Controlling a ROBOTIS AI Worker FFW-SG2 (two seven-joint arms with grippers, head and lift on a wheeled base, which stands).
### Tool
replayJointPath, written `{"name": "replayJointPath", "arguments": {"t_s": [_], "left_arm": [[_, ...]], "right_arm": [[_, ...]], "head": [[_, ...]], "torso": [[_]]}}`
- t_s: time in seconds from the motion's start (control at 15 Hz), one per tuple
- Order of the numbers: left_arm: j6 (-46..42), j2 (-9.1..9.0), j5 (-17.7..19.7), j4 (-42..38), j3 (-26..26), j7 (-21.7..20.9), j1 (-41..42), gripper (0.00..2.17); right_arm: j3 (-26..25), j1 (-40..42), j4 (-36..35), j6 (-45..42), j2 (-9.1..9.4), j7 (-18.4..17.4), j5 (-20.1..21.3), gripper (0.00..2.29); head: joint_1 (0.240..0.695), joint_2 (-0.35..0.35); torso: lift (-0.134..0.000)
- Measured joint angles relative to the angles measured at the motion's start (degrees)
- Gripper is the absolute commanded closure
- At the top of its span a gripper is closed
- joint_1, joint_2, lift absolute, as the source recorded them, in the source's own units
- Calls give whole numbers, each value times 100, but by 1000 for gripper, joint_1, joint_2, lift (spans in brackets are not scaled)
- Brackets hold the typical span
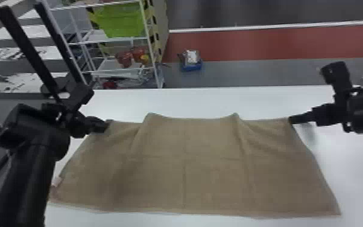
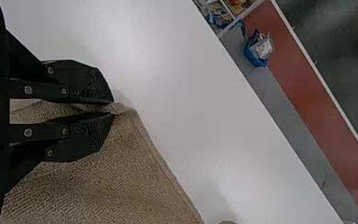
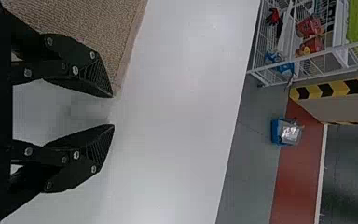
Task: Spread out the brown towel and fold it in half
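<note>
The towel (image 1: 214, 181) lies spread on the worktop (image 1: 208, 99), short of its far edge, with creases crossing mid-towel and two ridges running in from the towel's far side. The left gripper (image 1: 107, 125) pinches the towel's far left corner between its fingers. The right gripper (image 1: 291, 120) stands open at the far right corner, bare worktop between its fingertips.

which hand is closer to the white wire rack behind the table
Left. The left hand pinches the towel at its far left corner, on the same side as the rack; the right hand sits open by the far right corner, farther off.
</note>
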Motion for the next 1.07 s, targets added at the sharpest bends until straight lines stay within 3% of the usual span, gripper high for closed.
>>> {"name": "replayJointPath", "arguments": {"t_s": [0.53, 1.0, 1.07], "left_arm": [[-9, 10, 0, 11, 4, -44, -27, 991], [-20, 27, 0, 14, 7, -57, -13, 991], [-20, 28, 0, 12, 7, -57, -14, 991]], "right_arm": [[-64, -84, -5, 54, 57, 1, -180, 400], [211, -136, 98, 146, 208, 10, 51, 414], [218, -138, 99, 177, 209, 16, 69, 502]], "head": [[695, 155], [695, 177], [695, 177]], "torso": [[-134], [-134], [-134]]}}
